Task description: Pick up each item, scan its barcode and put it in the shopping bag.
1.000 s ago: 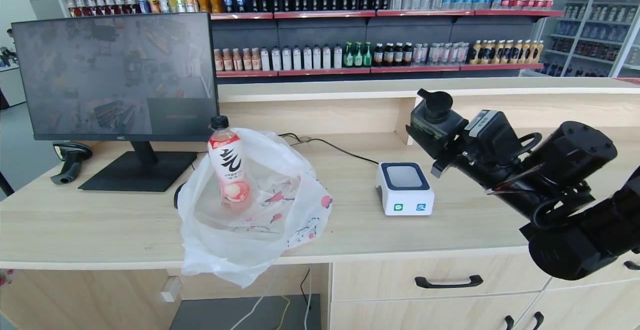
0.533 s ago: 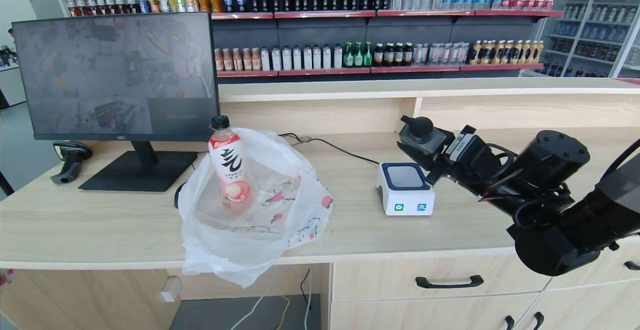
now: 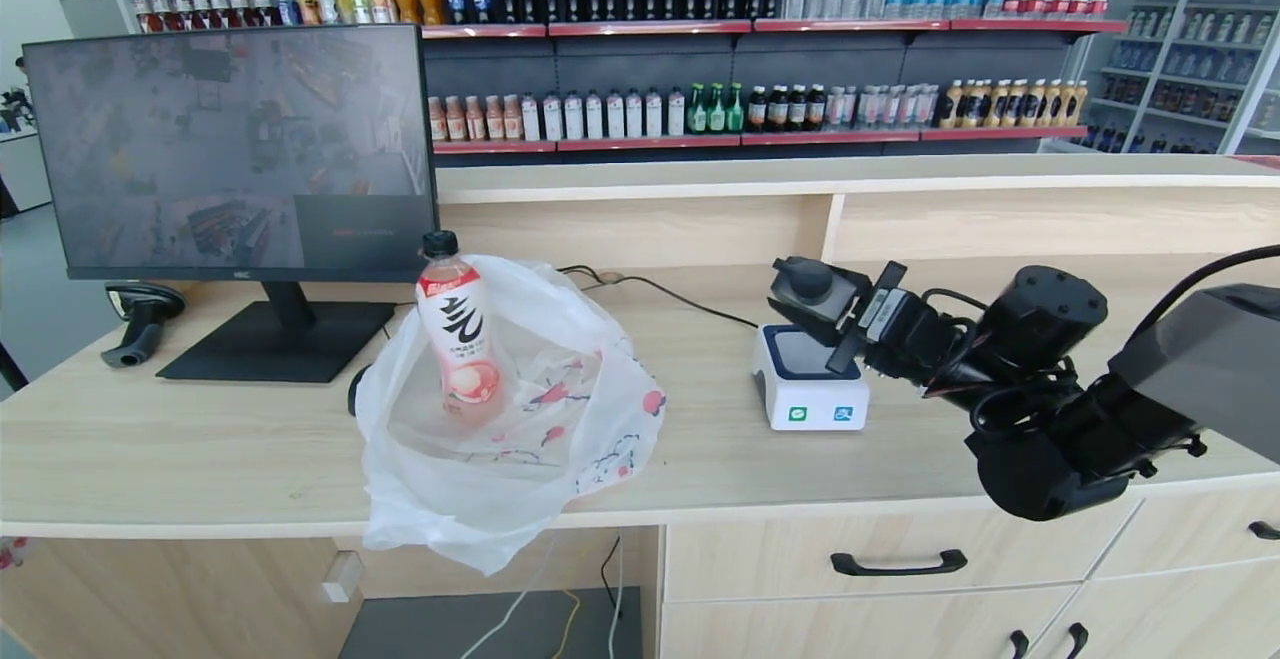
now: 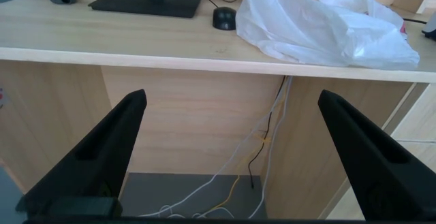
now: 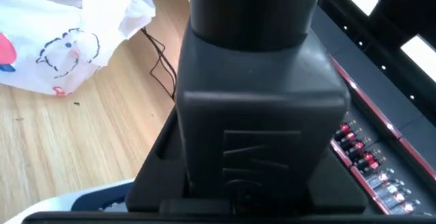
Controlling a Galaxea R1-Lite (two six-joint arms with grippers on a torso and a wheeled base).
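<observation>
A dark square bottle with a round black cap hangs tilted just above the white barcode scanner, with my right gripper shut on it. In the right wrist view the dark bottle is close up, the scanner lies under it, and the shopping bag is farther off. The white plastic shopping bag lies open on the counter with a pink drink bottle upright in it. My left gripper is open, low in front of the counter, below the bag.
A monitor stands at the counter's back left, with a hand-held scanner beside it. A black mouse sits next to the bag. A cable runs behind the scanner. Drawers sit under the counter.
My right arm has come down and to the left with the dark bottle, from well above the counter to just over the scanner. The bag and pink bottle have not moved.
</observation>
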